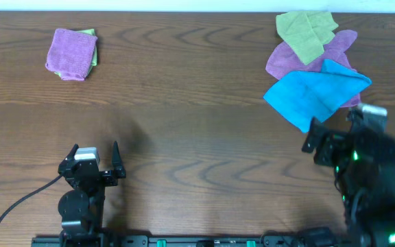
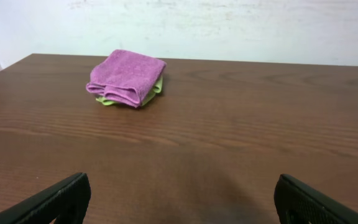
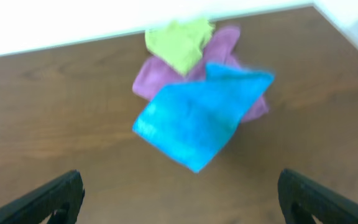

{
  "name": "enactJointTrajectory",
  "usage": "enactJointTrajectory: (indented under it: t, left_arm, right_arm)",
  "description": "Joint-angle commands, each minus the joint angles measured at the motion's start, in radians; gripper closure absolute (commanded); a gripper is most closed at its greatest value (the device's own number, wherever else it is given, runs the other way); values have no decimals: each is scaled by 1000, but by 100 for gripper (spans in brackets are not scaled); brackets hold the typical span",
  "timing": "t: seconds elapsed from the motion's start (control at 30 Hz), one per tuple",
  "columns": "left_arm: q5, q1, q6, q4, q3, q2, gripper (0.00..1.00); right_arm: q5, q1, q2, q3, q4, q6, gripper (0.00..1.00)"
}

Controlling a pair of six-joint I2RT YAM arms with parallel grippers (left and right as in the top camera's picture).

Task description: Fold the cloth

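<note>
Purple cloth | just ahead of right hand, part-buried under blue cloth | right hand and left hand released, empty | best pinch an exposed purple edge, avoiding blue.

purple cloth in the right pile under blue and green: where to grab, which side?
On the purple cloth, likely pinch the bare far-right corner poking out between the green cloth and the blue cloth. Come down from the right: blue buries its near edge, green its far left.
</note>
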Motion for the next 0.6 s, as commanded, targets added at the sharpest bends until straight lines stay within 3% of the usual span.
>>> enactJointTrajectory:
  t: [0.0, 0.3, 0.57]
  left_arm:
    - [-18, 6, -7, -5, -32, -5, 5]
    - [-18, 6, -7, -5, -32, -5, 5]
    - [-18, 6, -7, -5, -32, -5, 5]
  right_arm:
    - [-5, -16, -111, -137, 85, -174, 1]
    - [-24, -10, -422, -561, 284, -193, 1]
    - [-46, -10, -589, -742, 310, -193, 1]
